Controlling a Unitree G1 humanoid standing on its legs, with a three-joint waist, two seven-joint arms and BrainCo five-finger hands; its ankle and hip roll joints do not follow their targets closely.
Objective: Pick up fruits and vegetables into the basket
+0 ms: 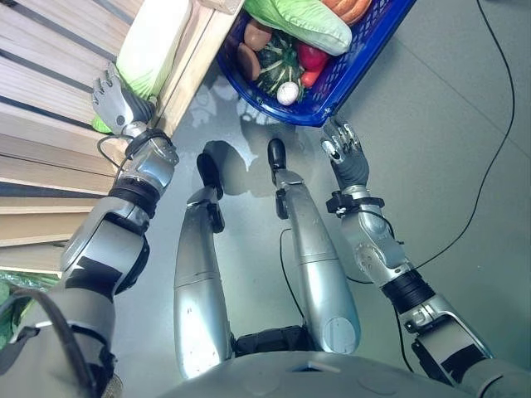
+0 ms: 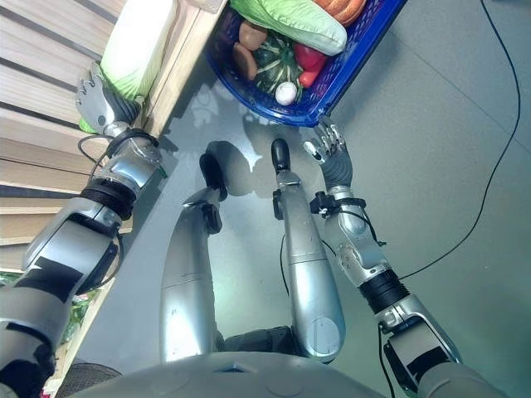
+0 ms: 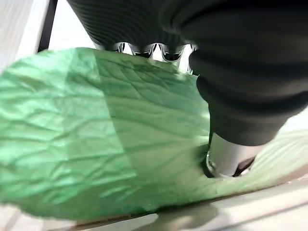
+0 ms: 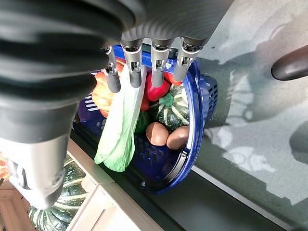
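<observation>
Over at ten o'clock from where the robot stands, its left hand (image 1: pixel 116 98) lies on the leafy end of a pale green cabbage (image 1: pixel 153 46) that rests on the slatted wooden counter (image 1: pixel 41 99), close to the wooden edge. From the wrist view the fingers (image 3: pixel 144 49) reach across the green leaves with the thumb pressing in from the other side, so I judge the hand to be still closing around the cabbage, though it has not left the counter.

Straight ahead at twelve o'clock sits the blue basket (image 1: pixel 348 75) on the grey floor (image 1: pixel 448 124), already holding another cabbage (image 1: pixel 303 21), a striped dark green squash (image 1: pixel 278 66), a red pepper (image 1: pixel 312 58), two brown potatoes (image 1: pixel 251 46) and a small white bulb (image 1: pixel 287 92).

At one o'clock the right hand (image 1: pixel 344 153) hovers just short of the basket rim, fingers loose and straight, holding nothing.

So the step is the grasp; next should be a lift clear of the wooden edge and a swing toward the basket.

I can read no labels or writing.
</observation>
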